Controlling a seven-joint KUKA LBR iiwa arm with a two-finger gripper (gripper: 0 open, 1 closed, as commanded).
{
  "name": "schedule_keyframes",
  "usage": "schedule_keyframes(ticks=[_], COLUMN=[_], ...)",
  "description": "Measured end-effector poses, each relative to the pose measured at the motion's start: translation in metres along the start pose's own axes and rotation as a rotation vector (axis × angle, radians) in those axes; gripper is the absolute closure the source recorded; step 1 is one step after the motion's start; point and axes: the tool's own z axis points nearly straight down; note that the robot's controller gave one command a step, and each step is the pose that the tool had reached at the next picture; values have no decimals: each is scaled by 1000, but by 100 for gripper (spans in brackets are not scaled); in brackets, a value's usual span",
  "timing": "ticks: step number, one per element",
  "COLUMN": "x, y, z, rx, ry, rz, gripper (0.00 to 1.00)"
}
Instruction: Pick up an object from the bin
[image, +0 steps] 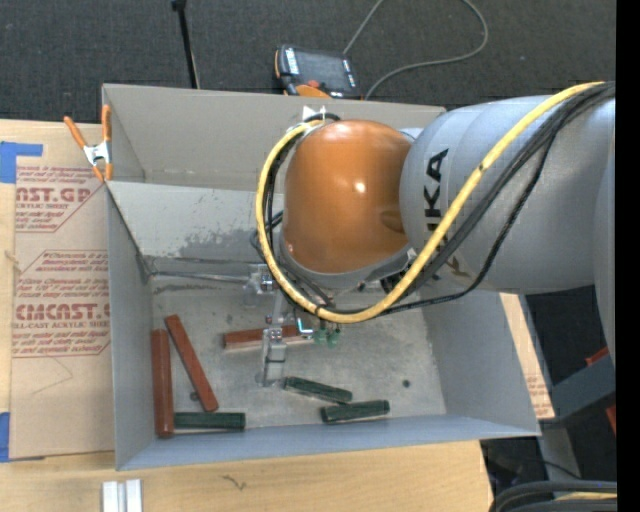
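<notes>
Red-brown stick (248, 340) lies flat near the middle of the floor of the grey metal bin (410, 345), running crosswise; its right end is at the gripper (272, 372), which stands low over the floor at that spot; whether the gripper touches the stick I cannot tell, nor whether it is released or clenched. Above it the arm's orange cover (345, 195) bulges over the far half of the bin, with a yellow cable (470, 190) looped round it. A long red-brown stick (161, 385) lies along the left wall; a tilted red-brown stick (191, 363) lies just beside it, close at the far ends and spreading apart toward the near edge. A dark green stick (208, 422) lies along the near edge by the near-left corner; a second dark green stick (316, 389) lies just beside the gripper on its near-right side; a third dark green stick (355, 410) lies close to that one, nearer the near edge.
</notes>
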Motion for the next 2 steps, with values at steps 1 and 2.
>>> schedule_keyframes(ticks=[1,2], x=[-76,-93], y=[-32,-33], z=[124,163], rx=[2,1], ry=[-4,-6], rz=[-150,-207], gripper=[0,0])
